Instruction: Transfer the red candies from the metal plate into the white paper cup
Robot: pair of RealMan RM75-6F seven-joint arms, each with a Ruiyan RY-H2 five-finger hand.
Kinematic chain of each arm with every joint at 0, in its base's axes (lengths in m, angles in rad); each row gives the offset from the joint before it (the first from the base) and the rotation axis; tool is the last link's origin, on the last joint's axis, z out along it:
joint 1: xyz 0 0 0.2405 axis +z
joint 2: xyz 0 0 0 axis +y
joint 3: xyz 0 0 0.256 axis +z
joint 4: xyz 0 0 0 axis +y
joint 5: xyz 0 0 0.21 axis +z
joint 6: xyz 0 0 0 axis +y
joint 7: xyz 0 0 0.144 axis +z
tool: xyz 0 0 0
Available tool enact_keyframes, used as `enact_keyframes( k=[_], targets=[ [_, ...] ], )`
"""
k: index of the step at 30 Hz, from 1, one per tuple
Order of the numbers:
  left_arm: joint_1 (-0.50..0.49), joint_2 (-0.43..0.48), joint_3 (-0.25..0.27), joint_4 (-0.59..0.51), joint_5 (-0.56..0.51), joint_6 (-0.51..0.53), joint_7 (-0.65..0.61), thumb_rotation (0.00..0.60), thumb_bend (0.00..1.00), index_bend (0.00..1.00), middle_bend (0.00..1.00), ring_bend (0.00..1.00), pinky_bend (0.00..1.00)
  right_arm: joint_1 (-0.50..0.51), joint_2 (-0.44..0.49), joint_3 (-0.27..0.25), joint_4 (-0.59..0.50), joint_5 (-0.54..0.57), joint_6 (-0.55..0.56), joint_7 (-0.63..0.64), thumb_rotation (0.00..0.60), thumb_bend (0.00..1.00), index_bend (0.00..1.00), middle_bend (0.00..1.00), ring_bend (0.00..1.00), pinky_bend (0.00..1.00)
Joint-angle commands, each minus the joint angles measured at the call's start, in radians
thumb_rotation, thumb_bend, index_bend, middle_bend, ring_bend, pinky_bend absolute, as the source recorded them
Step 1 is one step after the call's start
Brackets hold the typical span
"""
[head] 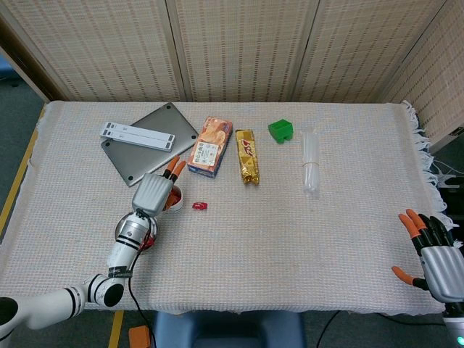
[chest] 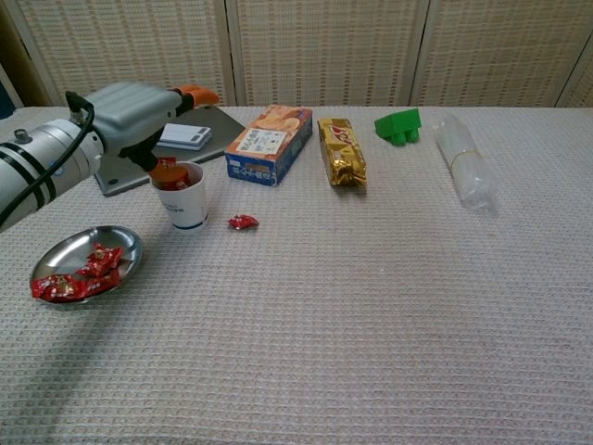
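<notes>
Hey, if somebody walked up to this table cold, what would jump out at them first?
Probably the stray red candy lying on the cloth just right of the white paper cup, outside it. Next, the left hand over the cup with its orange-tipped fingers spread, and the metal plate at the near left with several red candies in it.

Orange-blue box, gold bar wrapper, white paper cup: print present, too small to read. No legible text.
</notes>
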Motion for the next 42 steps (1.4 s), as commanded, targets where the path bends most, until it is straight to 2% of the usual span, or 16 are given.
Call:
enact_keyframes(
  k=[1,4,6,10,13,16,21,26,31,34,42],
  targets=[
    [0.023,0.035,0.030,-0.071,0.053,0.039,-0.015,0.600,0.32,0.00,0.01,0.67,1.00,0.000,0.000,-0.001,0.000,-0.003,0.000,0.000,0.600,0.06,0.00,0.00,0.00,0.00],
    [0.044,0.051,0.068,-0.132,0.115,0.076,-0.028,0.600,0.31,0.00,0.05,0.68,1.00,0.001,0.000,-0.005,-0.002,-0.010,-0.001,-0.001,0.600,0.06,0.00,0.00,0.00,0.00],
    [0.056,0.039,0.094,-0.145,0.162,0.105,-0.045,0.600,0.32,0.01,0.10,0.73,1.00,0.002,0.000,-0.008,-0.003,-0.018,-0.002,0.001,0.600,0.06,0.00,0.00,0.00,0.00],
    [0.058,-0.022,0.122,-0.110,0.209,0.114,-0.053,0.600,0.34,0.04,0.19,0.84,1.00,0.002,0.002,-0.013,-0.004,-0.031,0.002,0.011,0.600,0.06,0.00,0.00,0.00,0.00],
    [0.047,-0.072,0.123,-0.075,0.201,0.090,-0.031,0.600,0.37,0.06,0.23,0.89,1.00,0.002,0.006,-0.014,-0.002,-0.038,0.006,0.023,0.600,0.06,0.00,0.00,0.00,0.00],
    [0.028,-0.130,0.113,-0.024,0.165,0.044,0.016,0.600,0.39,0.07,0.26,0.93,1.00,0.004,0.010,-0.019,0.001,-0.045,0.002,0.034,0.600,0.06,0.00,0.00,0.00,0.00],
    [-0.007,-0.236,0.089,0.132,0.119,-0.003,0.106,0.600,0.41,0.07,0.26,0.94,1.00,0.005,0.018,-0.024,0.006,-0.051,-0.002,0.049,0.600,0.06,0.00,0.00,0.00,0.00],
    [-0.023,-0.296,0.082,0.267,0.099,-0.030,0.141,0.600,0.43,0.07,0.25,0.95,1.00,0.002,0.024,-0.026,0.008,-0.050,0.003,0.058,0.600,0.06,0.00,0.00,0.00,0.00],
    [-0.028,-0.328,0.087,0.349,0.111,-0.035,0.124,0.600,0.43,0.09,0.25,0.96,1.00,0.002,0.024,-0.026,0.008,-0.048,0.002,0.056,0.600,0.06,0.00,0.00,0.00,0.00],
    [-0.033,-0.348,0.091,0.397,0.128,-0.031,0.110,0.600,0.43,0.13,0.28,0.96,1.00,0.004,0.023,-0.027,0.006,-0.050,-0.002,0.052,0.600,0.06,0.00,0.00,0.00,0.00],
    [-0.036,-0.393,0.105,0.512,0.176,-0.008,0.054,0.600,0.43,0.33,0.43,0.97,1.00,0.007,0.021,-0.026,0.004,-0.043,-0.010,0.045,0.600,0.06,0.00,0.00,0.00,0.00]
  ],
)
